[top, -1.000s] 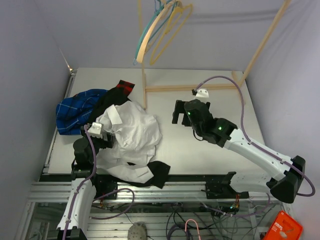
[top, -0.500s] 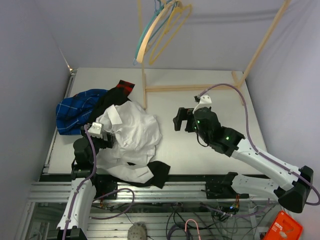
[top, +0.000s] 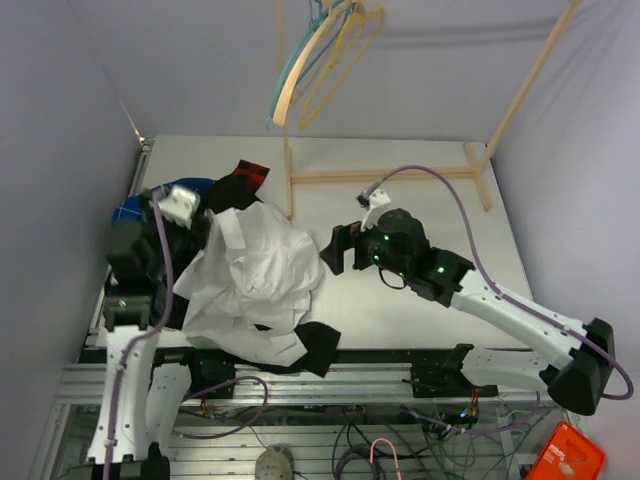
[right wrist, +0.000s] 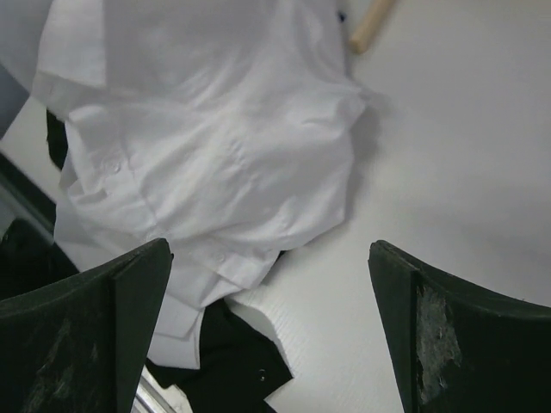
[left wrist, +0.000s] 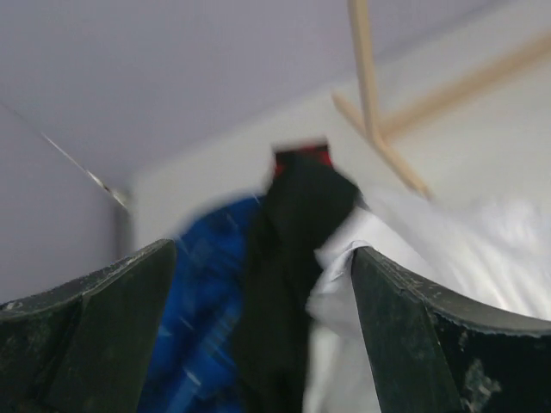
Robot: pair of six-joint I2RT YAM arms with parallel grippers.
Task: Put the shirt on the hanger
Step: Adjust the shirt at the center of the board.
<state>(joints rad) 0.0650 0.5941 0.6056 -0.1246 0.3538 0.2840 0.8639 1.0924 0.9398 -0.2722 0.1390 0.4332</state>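
The white shirt (top: 255, 280) lies crumpled at the table's front left, on top of a black garment. It also shows in the right wrist view (right wrist: 207, 146) and the left wrist view (left wrist: 448, 249). The yellow hanger (top: 345, 55) hangs at the top of the rack, far from both grippers. My left gripper (top: 200, 222) is raised at the shirt's back-left edge. It is open (left wrist: 263, 327), with the shirt's edge caught at its right finger. My right gripper (top: 335, 250) is open and empty just right of the shirt, above bare table (right wrist: 271, 292).
A blue plaid shirt (top: 135, 215) and the black garment (top: 318, 345) lie beside and under the shirt. A pale wooden hanger (top: 285, 95) and a teal hanger (top: 300, 50) hang next to the yellow one. The wooden rack frame (top: 400, 175) stands on the table's far half.
My left arm has lifted. My right gripper has moved left, closer to the shirt's right edge.
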